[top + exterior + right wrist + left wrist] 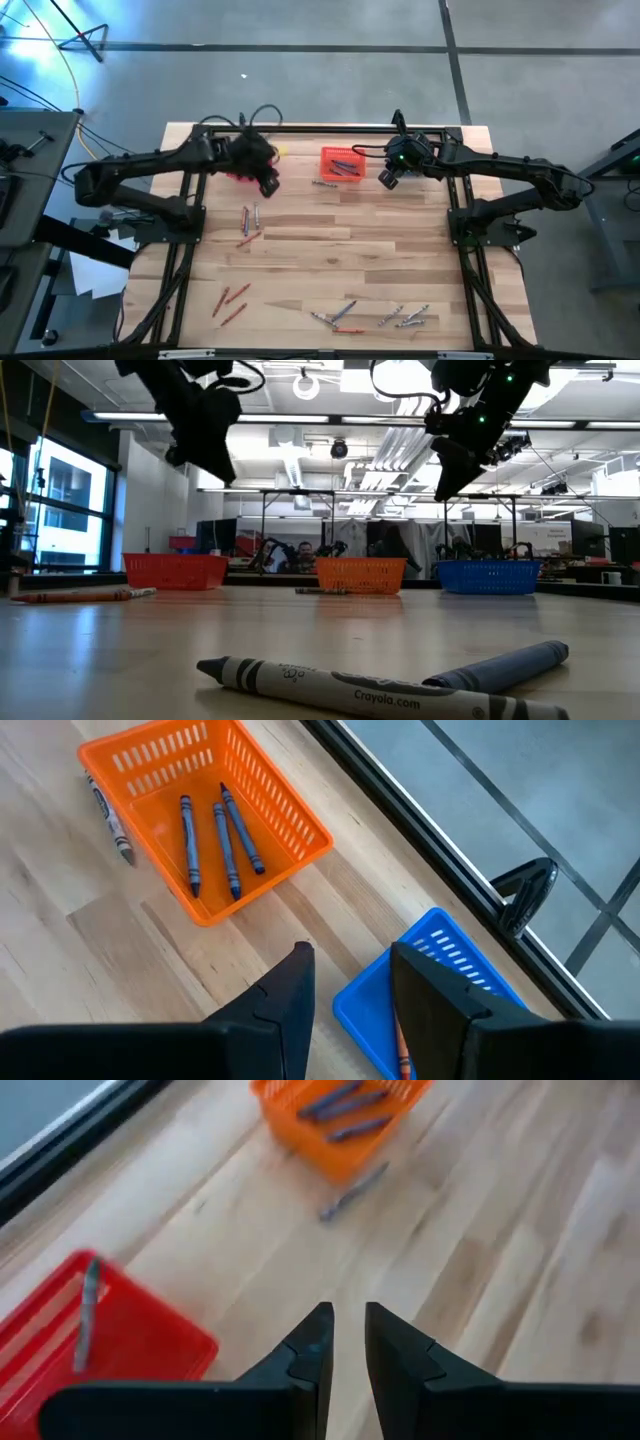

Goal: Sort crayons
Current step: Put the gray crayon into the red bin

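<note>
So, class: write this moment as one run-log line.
left gripper: jaws open, empty, above red basket | right gripper: jaws open, empty, above blue basket | orange basket: three crayons

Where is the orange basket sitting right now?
Seen from above, the orange basket sits at the table's far edge near the middle, between the two arms, with the right pincer just beside it and a loose crayon lying against its near side.

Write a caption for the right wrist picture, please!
Open right gripper above a blue basket, beside an orange basket.
</note>
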